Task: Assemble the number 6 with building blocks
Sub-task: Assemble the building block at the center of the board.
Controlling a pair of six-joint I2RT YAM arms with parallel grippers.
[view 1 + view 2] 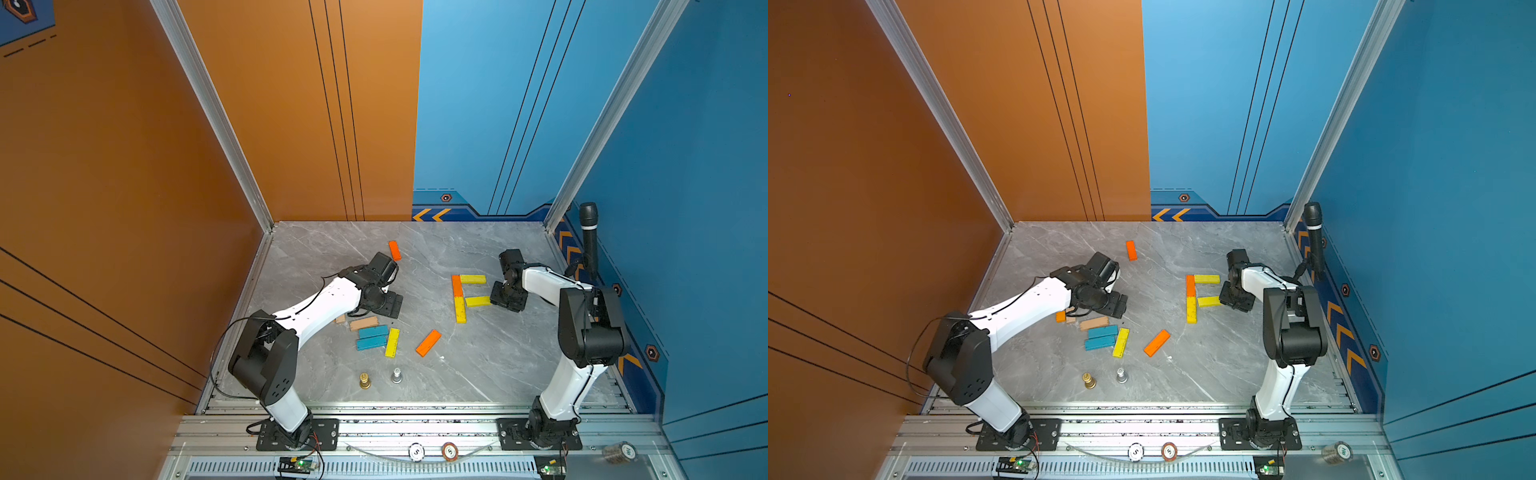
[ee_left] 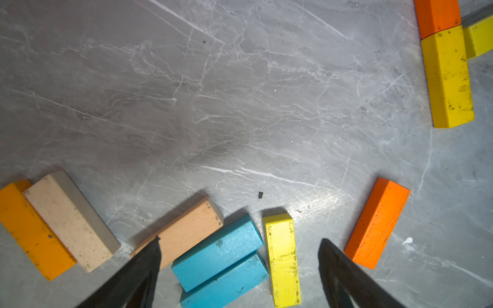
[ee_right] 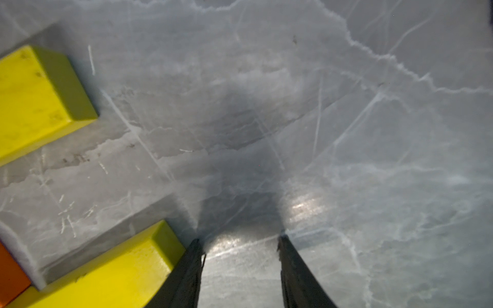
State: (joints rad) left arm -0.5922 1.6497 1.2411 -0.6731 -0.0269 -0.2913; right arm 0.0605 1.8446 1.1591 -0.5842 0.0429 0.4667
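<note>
- Blocks: the building blocks lie flat in two groups on the grey marble table [image 1: 498, 365].
- Partial figure, right of centre in both top views: an orange block [image 1: 456, 285] and a lower yellow block [image 1: 460, 309] sit end to end as a column. An upper yellow block [image 1: 473, 279] and a middle yellow block [image 1: 478, 301] run off the column toward the right of the frame as two bars.
- Loose group, lower centre: a tan block [image 1: 364, 323], two teal blocks [image 1: 372, 331] side by side, a loose yellow block [image 1: 392, 343] just beside them, and a tilted orange block [image 1: 428, 343] set apart to the right.
- One far orange block [image 1: 394, 250] lies alone in the upper centre of the tabletop.
- Left gripper [image 2: 240, 241]: the jaws are spread wide and hold nothing. It hovers over the teal blocks and the loose yellow block.
- Right gripper [image 3: 238, 238]: the jaws are partly apart with bare table between them, and nothing is held. One finger [image 3: 186, 272] is at the free end of the middle yellow block; I cannot tell whether it touches.
- Gold figure [image 1: 365, 380] and silver figure [image 1: 397, 375] stand near the lower edge of the table.
</note>
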